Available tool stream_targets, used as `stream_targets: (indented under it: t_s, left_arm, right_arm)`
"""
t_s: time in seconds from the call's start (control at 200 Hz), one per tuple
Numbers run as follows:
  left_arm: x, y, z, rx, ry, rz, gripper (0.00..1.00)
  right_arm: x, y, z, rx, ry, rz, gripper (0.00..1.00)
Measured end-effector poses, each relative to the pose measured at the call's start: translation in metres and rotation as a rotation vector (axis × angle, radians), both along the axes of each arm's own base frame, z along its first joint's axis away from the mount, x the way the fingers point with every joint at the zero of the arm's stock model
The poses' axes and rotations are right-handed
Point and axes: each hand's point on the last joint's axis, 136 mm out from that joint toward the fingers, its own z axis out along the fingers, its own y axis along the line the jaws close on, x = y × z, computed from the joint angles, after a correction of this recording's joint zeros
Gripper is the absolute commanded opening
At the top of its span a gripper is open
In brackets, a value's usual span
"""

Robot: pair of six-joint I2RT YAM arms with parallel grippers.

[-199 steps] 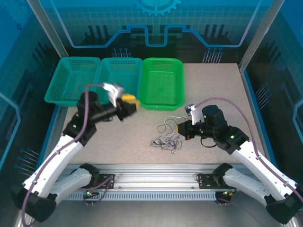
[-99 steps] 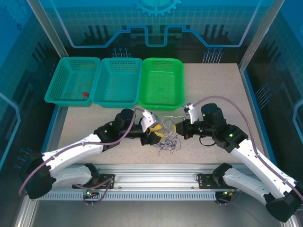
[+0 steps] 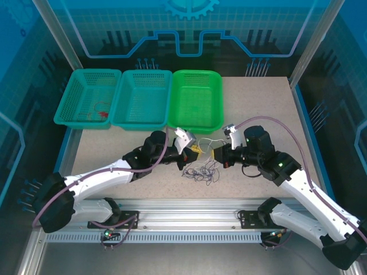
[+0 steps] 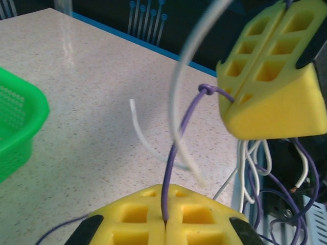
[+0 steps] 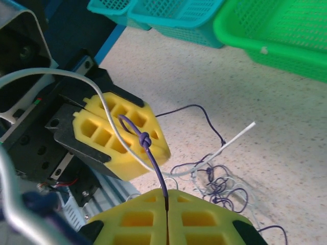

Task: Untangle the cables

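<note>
1. Several thin cables (image 3: 200, 171), purple, dark and whitish, lie in a loose tangle on the speckled tabletop (image 3: 258, 97). They are on its near half, just on my side of the gap between my two jaws.
2. My left jaws are clenched. Their yellow foam pads (image 4: 138, 224) press flat together, and a purple cable (image 4: 179, 132) is pinched in the seam between them.
3. My right jaws are clenched too. Their yellow pads (image 5: 135, 224) meet with no gap, and they grasp the same purple cable at its other end.
4. The two jaws face each other, near but apart, well above the tabletop. The short run of purple cable goes from one to the other. A small knot (image 5: 144, 138) sits in it, partway along that run between the two pairs of pads.
5. One whitish cable (image 4: 172, 97) arcs up across this span and bends down toward the tangle. A loose white end (image 5: 240, 133) lies on the tabletop beside the tangle.
6. Farther back, three baskets stand side by side along the far left of the tabletop. Two are teal (image 3: 74, 117) (image 3: 123, 121) and one is bright green (image 3: 195, 127), with the green one closest to my jaws.
7. In the leftmost teal basket lies a thin red strand (image 3: 102, 113), well apart from the tangle.
</note>
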Motion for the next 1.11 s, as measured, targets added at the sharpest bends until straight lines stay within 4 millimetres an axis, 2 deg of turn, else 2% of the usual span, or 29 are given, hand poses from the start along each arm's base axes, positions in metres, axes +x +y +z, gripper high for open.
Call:
stream_targets:
  t_s: [0.09,0.22,0.25,0.305,0.37,0.4,0.455,0.495,0.57,0.645,0.72,0.78,0.835,0.905,0.995,1.105]
  left_arm:
    - [0.007,0.012,0.007,0.007,-0.012,0.082,0.0]
    - [0.003,0.032,0.033,-0.03,-0.024,0.167,0.0]
    - [0.006,0.042,0.039,-0.041,-0.027,0.211,0.0]
    - [0.014,0.067,0.059,-0.08,-0.05,0.31,0.0]
    - [0.019,0.094,0.084,-0.131,-0.083,0.407,0.0]
    - [0.019,0.104,0.094,-0.149,-0.094,0.438,0.0]
    - [0.017,0.113,0.109,-0.173,-0.109,0.464,0.0]
    - [0.015,0.116,0.116,-0.182,-0.113,0.473,0.0]
    - [0.014,0.118,0.12,-0.191,-0.102,0.479,0.0]
    - [0.015,0.115,0.113,-0.175,-0.08,0.474,0.0]
    - [0.016,0.109,0.104,-0.153,-0.058,0.454,0.0]
    - [0.017,0.102,0.096,-0.137,-0.039,0.425,0.0]
    - [0.017,0.094,0.09,-0.127,-0.021,0.392,0.04]
    - [0.017,0.082,0.08,-0.109,0.004,0.347,0.09]
    - [0.015,0.067,0.064,-0.075,0.036,0.305,0.12]
    - [0.008,0.052,0.052,-0.052,0.05,0.256,0.19]
  right_arm:
    - [0.01,-0.013,-0.011,-0.039,-0.002,-0.097,0.06]
    - [0.027,-0.037,-0.044,-0.054,0.078,-0.277,0.08]
    - [0.033,-0.057,-0.058,-0.076,0.111,-0.378,0.09]
    - [0.042,-0.113,-0.096,-0.126,0.196,-0.628,0.13]
    - [0.03,-0.164,-0.138,-0.161,0.304,-0.846,0.22]
    - [0.02,-0.178,-0.153,-0.167,0.348,-0.91,0.26]
    - [0.005,-0.191,-0.169,-0.165,0.4,-0.972,0.33]
    - [0.001,-0.192,-0.172,-0.144,0.41,-0.985,0.4]
    - [0.003,-0.182,-0.163,-0.076,0.388,-0.94,0.4]
    - [0.009,-0.166,-0.149,-0.01,0.353,-0.854,0.35]
    - [0.012,-0.149,-0.135,0.024,0.326,-0.761,0.2]
    - [0.013,-0.133,-0.121,0.031,0.293,-0.67,0.19]
    - [0.015,-0.119,-0.107,0.035,0.263,-0.595,0.25]
    - [0.016,-0.105,-0.092,0.021,0.229,-0.521,0.38]
    - [0.021,-0.096,-0.08,-0.04,0.206,-0.481,0.4]
    - [0.036,-0.092,-0.081,-0.138,0.239,-0.498,0.44]
